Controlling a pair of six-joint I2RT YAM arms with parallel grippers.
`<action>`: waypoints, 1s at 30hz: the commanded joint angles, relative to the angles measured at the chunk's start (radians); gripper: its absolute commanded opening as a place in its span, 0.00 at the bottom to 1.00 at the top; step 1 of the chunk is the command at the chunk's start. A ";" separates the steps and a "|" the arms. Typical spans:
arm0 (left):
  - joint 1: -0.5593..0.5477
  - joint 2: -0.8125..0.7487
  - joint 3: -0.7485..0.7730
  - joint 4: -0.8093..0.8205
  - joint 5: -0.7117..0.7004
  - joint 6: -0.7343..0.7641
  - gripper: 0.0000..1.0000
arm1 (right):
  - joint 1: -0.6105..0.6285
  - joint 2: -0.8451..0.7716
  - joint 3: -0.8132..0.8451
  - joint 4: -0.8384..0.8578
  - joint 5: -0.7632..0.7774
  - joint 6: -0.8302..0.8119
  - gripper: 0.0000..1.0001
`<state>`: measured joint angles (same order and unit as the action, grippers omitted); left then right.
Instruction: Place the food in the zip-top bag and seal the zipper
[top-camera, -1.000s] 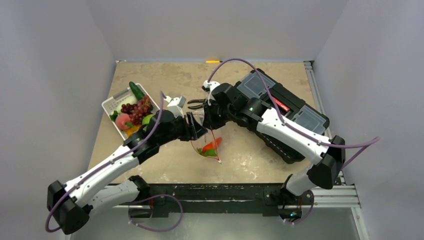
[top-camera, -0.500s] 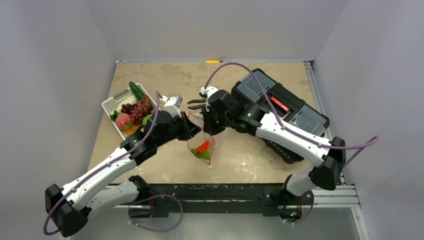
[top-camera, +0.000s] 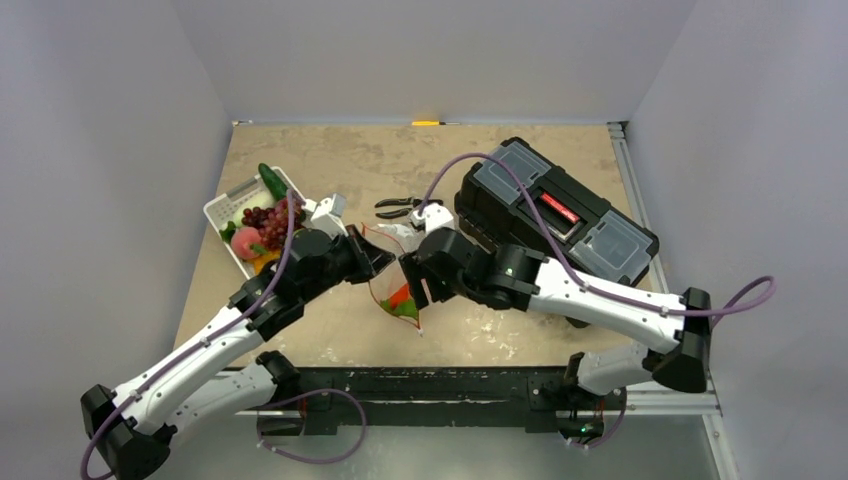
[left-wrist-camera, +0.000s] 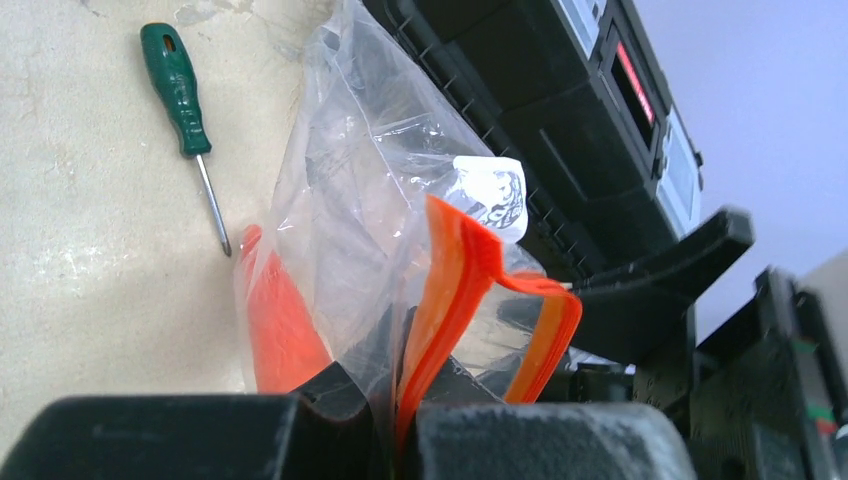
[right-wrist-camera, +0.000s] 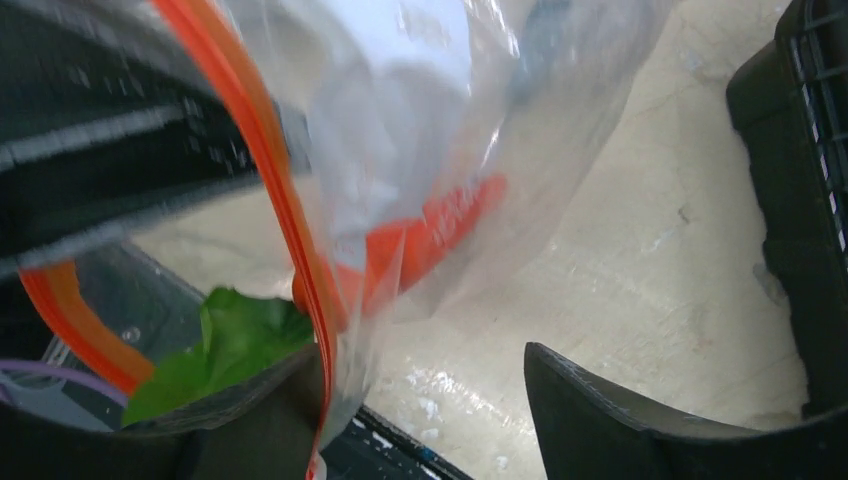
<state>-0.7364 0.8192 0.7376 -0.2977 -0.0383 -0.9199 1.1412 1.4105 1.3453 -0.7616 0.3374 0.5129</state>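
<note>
The zip-top bag (top-camera: 396, 288) hangs over the table's middle, with the orange carrot (top-camera: 403, 294) and its green leaves (top-camera: 405, 309) inside. My left gripper (top-camera: 376, 262) is shut on the zipper (left-wrist-camera: 455, 285), which is pinched between the jaws of the left gripper (left-wrist-camera: 405, 425). My right gripper (top-camera: 417, 287) stands open beside the bag. In the right wrist view the zipper (right-wrist-camera: 265, 170) drapes past the left finger (right-wrist-camera: 250, 425) of the right gripper (right-wrist-camera: 425, 390). Grapes (top-camera: 272, 215), cucumber (top-camera: 271, 180) and peach (top-camera: 245, 243) lie in the white basket (top-camera: 226, 200).
A black toolbox (top-camera: 560, 210) fills the right side, just behind the right arm. Black-handled pliers (top-camera: 398, 207) lie on the table beyond the bag. A green screwdriver (left-wrist-camera: 185, 95) lies on the table near the bag. A yellow item (top-camera: 427, 122) sits at the far edge.
My left gripper closed on the zipper. The right gripper let go of the bag, opened and dropped toward the near side. The bag shifted slightly left.
</note>
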 joint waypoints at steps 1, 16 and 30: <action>-0.003 -0.030 -0.010 0.030 -0.054 -0.083 0.00 | 0.048 -0.162 -0.161 0.137 0.022 0.128 0.73; -0.004 -0.075 -0.056 0.030 -0.098 -0.251 0.00 | 0.174 -0.518 -0.657 0.721 -0.153 -0.179 0.79; -0.003 -0.060 -0.036 0.000 -0.117 -0.340 0.00 | 0.345 -0.305 -0.654 0.744 0.314 -0.155 0.60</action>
<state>-0.7364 0.7639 0.6765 -0.3168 -0.1352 -1.2289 1.4723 1.0988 0.6941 -0.0700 0.4870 0.3439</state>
